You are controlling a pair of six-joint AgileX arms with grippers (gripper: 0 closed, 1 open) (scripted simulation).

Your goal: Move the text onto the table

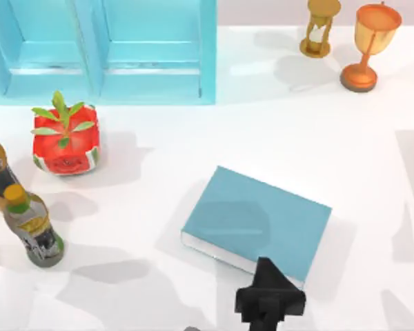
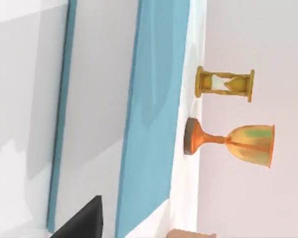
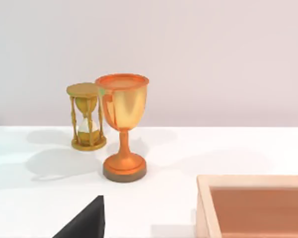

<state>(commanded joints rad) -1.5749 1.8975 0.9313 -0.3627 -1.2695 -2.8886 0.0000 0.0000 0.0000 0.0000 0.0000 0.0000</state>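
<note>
Flat on the white table (image 1: 276,138) lies the blue text (image 1: 259,221), near the middle. At its near edge sits my left end effector (image 1: 269,298), touching it. I cannot tell how wide it is open.

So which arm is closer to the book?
Left. Its gripper sits at the book's near edge; the right arm is parked farther off, facing the goblet.

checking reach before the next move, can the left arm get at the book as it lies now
Probably yes. The book lies flat on the table, and a dark claw sits right at its near edge with nothing between them, though which arm's it is, I can't tell.
</note>
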